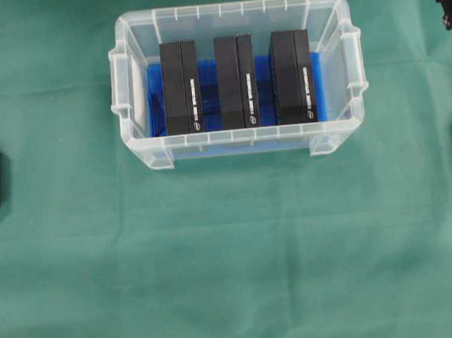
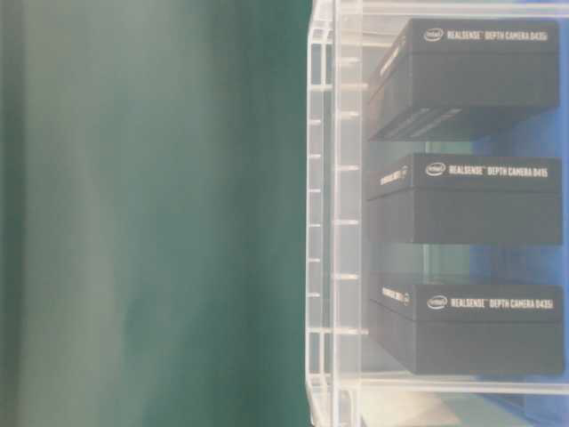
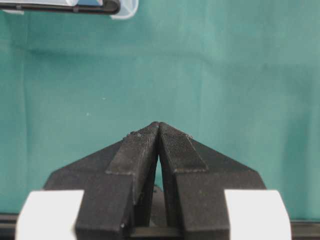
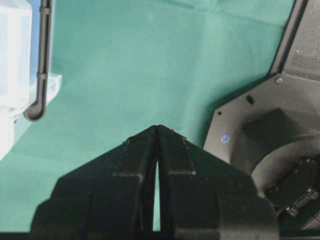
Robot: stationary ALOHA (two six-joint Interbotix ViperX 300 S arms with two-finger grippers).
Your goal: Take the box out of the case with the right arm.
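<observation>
Right gripper [image 4: 157, 131] fingertips pressed together, empty, over green cloth [image 4: 150, 60] beside the case [image 1: 243, 140] — approach step; next, spread them over a box [image 1: 293, 76] — none lifted yet

Three boxes [image 1: 238, 81] are filling the case [image 1: 243, 146], leaving narrow gaps between them; the cloth [image 1: 233, 254] around the case is lying open.
</observation>
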